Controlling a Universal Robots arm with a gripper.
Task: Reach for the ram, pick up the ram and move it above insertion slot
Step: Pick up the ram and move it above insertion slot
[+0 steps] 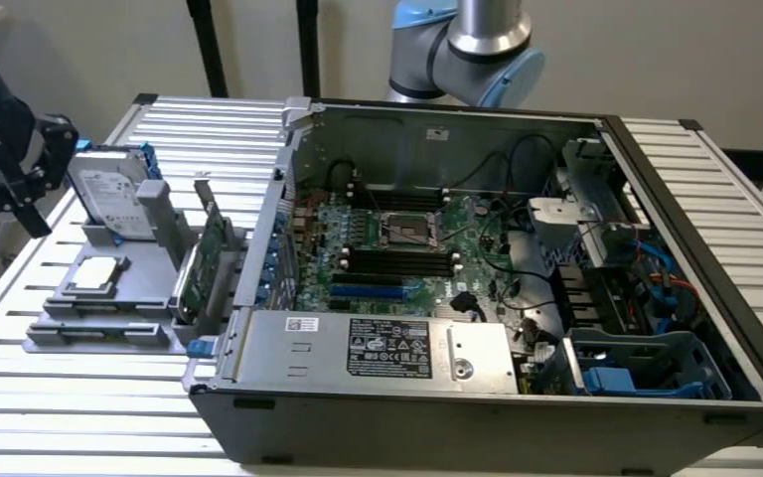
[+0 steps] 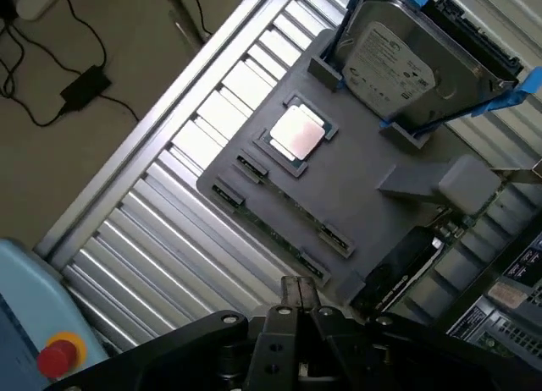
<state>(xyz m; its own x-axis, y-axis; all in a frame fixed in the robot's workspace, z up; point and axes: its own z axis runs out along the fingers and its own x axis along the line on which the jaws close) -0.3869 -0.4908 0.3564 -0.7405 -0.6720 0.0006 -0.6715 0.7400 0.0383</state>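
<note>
While the gripper (image 1: 17, 169) hangs off the hard-drive end of the grey holder (image 1: 143, 298), well apart from the ram (image 2: 273, 230), nothing is held. In the wrist view the gripper (image 2: 300, 291) is seen with its fingertips (image 2: 292, 289) apparently pressed together, no gap noted between them. The ram is noted as a thin green strip lying low in a slot along the holder's edge farthest from the hard drive (image 2: 398, 61), with small clips at each end of the slot. The processor chip (image 2: 296, 133) sits mid-holder, between ram and drive. The expansion card (image 1: 203, 260) stands upright on the holder's side nearest the open computer case (image 1: 488, 278). Risks judged from here: if the fingers are lowered unopened, the top edge of the ram would be struck rather than straddled. Since little of the strip stands proud of the holder, a shallow or off-centre pinch could be lost, or the board could be tilted and jammed against the end clips. A second slot appears to run beside it on the holder, so the wrong slot could be targeted. On an approach across the holder, the drive or the chip could be clipped.
</note>
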